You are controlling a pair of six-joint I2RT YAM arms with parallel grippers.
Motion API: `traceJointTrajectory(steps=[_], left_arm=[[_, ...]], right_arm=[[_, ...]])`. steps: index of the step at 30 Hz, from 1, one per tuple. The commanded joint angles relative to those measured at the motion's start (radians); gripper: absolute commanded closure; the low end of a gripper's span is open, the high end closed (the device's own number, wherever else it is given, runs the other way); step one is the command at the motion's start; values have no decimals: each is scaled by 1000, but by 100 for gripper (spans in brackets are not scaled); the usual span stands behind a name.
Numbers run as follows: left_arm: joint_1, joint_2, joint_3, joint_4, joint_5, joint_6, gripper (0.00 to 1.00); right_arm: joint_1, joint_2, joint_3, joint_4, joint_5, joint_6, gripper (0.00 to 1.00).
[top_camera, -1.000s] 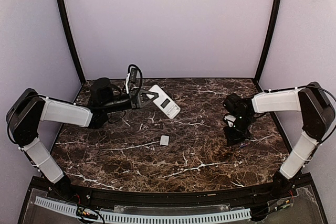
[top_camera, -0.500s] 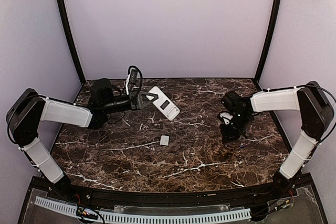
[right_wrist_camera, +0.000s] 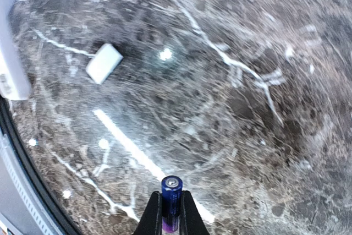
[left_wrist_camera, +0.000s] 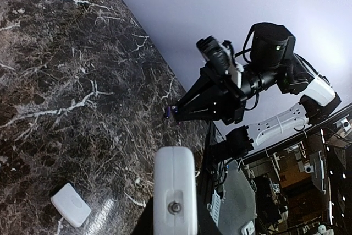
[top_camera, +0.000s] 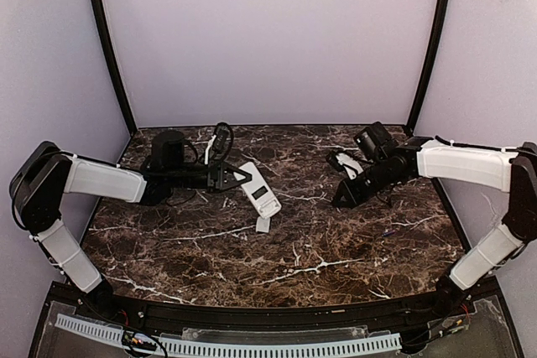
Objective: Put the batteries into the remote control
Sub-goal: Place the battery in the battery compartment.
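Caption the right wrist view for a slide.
Right gripper clamps a blue battery over the marble table, white cover plate beyond.

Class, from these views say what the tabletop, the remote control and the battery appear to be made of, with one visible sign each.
Tabletop: looks like polished dark marble or a marble-print laminate; white veins, light glare.
Remote control: probably matte white plastic; smooth moulded back.
Battery: seemingly metal in glossy blue wrap; shiny silvery end cap.

left arm (top_camera: 105,180), right arm (top_camera: 466,163): white shells, black joints. left gripper (top_camera: 240,176), right gripper (top_camera: 340,201) black, wedge-shaped. black cables (top_camera: 220,135) looped centre-left.
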Motion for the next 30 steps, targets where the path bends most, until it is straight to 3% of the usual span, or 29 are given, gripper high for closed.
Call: traceJointTrajectory(steps=[1, 10, 19, 22, 30], left_arm=[[-3, -9, -10, -74, 147, -54, 100], [-93, 96, -22, 70, 338, -277, 100], [-156, 234, -28, 652, 438, -744, 100], [-165, 255, -20, 711, 443, -795, 100], [-167, 256, -11, 674, 428, -763, 100]], right_arm=[[93, -92, -18, 115, -86, -88, 100], [274, -155, 50, 131, -180, -219, 100], [420, -147, 160, 109, -252, -310, 100], [468, -127, 195, 96, -263, -319, 100], [565, -67, 235, 9, -224, -369, 100]])
